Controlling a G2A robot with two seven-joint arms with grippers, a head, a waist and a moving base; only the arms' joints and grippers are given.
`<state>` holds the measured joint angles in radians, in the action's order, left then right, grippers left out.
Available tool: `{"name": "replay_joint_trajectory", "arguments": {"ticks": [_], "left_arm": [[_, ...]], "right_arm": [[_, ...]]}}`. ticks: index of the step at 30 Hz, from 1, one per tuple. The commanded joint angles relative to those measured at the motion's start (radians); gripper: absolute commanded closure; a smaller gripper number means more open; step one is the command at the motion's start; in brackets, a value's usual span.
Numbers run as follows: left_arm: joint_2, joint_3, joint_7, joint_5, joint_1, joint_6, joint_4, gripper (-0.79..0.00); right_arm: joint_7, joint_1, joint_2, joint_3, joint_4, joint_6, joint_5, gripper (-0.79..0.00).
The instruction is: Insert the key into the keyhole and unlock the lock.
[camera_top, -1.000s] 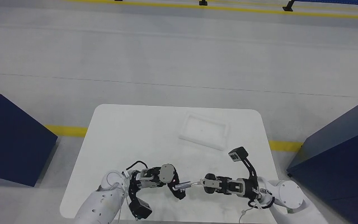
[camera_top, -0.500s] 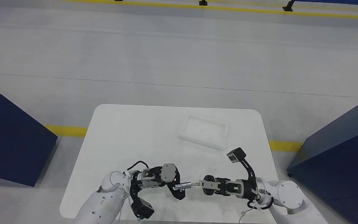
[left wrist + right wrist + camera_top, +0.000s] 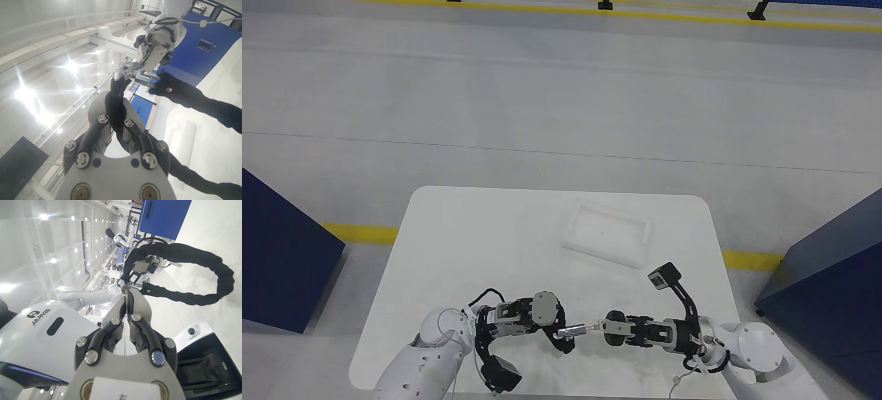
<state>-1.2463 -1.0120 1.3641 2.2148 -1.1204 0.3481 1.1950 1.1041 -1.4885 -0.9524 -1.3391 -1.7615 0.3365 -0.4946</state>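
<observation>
White table (image 3: 442,260). Black-sleeved cable lock (image 3: 226,279) is held above the table's near edge, between the arms. Left gripper (image 3: 118,83) is clamped on the cable beside the chrome barrel (image 3: 140,77). Right gripper (image 3: 128,293) pinches the key (image 3: 125,302), with its tip at the keyhole (image 3: 125,288).

floor (image 3: 542,100): grey, yellow lines (image 3: 362,233); sides: dark blue panels (image 3: 282,260); ceiling: bright lamps (image 3: 71,64)

The lock barrel (image 3: 140,76) is bright polished metal, glossy as chrome; its cable (image 3: 225,275) wears a rough black cloth sleeve. The key (image 3: 125,298) is grey metal. The worktop (image 3: 472,240) looks smooth, matt white.
</observation>
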Motion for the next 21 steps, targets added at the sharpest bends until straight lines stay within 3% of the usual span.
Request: {"name": "replay_joint_trajectory", "arguments": {"ticks": [1,21], "left_arm": [[0.001,-0.001,-0.005,0.004,-0.002,0.004,0.004,0.0],[0.011,-0.011,-0.076,0.041,-0.016,0.051,0.028,0.0]], "right_arm": [[0.0,0.001,0.0,0.002,0.001,-0.005,0.002,0.0],[-0.011,0.014,-0.005,0.036,-0.001,-0.048,0.008,0.0]]}}
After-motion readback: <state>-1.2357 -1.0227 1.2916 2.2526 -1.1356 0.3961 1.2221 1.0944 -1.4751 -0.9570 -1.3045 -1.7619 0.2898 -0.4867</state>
